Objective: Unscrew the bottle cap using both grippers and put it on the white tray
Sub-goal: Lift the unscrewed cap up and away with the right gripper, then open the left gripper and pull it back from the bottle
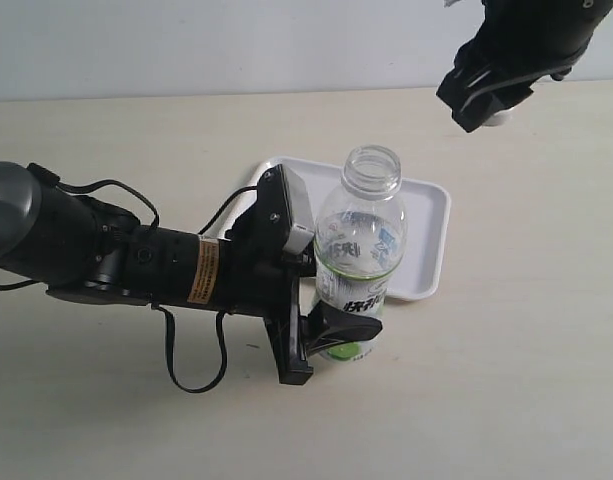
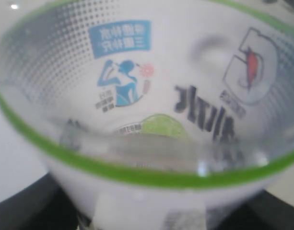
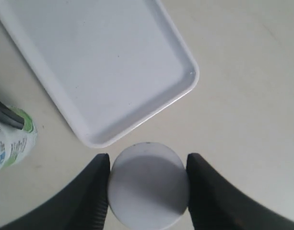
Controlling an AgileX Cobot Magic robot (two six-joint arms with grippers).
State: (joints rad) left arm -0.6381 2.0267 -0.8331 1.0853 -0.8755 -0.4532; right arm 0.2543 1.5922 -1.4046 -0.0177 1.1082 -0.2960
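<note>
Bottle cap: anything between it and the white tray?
Nothing visible. The right gripper holds the bottle cap just outside the white tray rim, and the tray surface in view is bare. The bottle, clamped by the left gripper, stands beside another edge, off that path.

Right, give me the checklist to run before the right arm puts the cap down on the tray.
1. Bottle cap gripped by right gripper: ok, jaws shut on both its sides.
2. Cap off the bottle: ok, the neck is open.
3. Left gripper holds bottle upright: ok.
4. White tray free where it shows: ok.
5. Cap above the tray: not ok, the right wrist view shows it outside the rim.
6. Cap's height over the table: well raised.
</note>
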